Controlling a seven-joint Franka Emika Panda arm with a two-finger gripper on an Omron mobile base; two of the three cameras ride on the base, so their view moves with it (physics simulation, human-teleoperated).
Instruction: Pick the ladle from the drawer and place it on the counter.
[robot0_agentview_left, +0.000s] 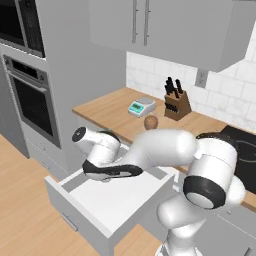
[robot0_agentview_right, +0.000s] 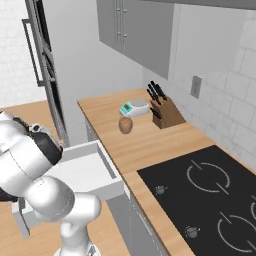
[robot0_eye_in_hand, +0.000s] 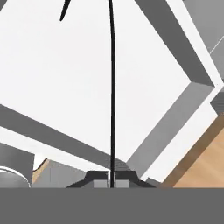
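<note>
Sim kitchen: arm bent low over the open drawer, hand hanging above its white interior. In hand view the jaws are closed on the ladle, w/ the thin black handle pinched between the two fingertips at the bottom edge and running straight up the frame across the drawer's white floor. The cup end is cut off at the top edge; a small black sliver near top left may be part of it, can't tell. Gripper itself is hidden by the forearm in left base view and by the arm's white body in right base view.

Drawer is pulled well out from the cabinet run, its grey front toward the wood floor; grey walls frame the white inside in hand view. Right base view shows the drawer's far corner just below the worktop edge.

On the worktop: knife block w/ black handles by the tiled wall, small teal-and-grey scale beside it, a brown rounded item near the front edge. Black cooktop is set into the worktop farther right. Wall oven stands left of the worktop, grey upper cabinets above.
</note>
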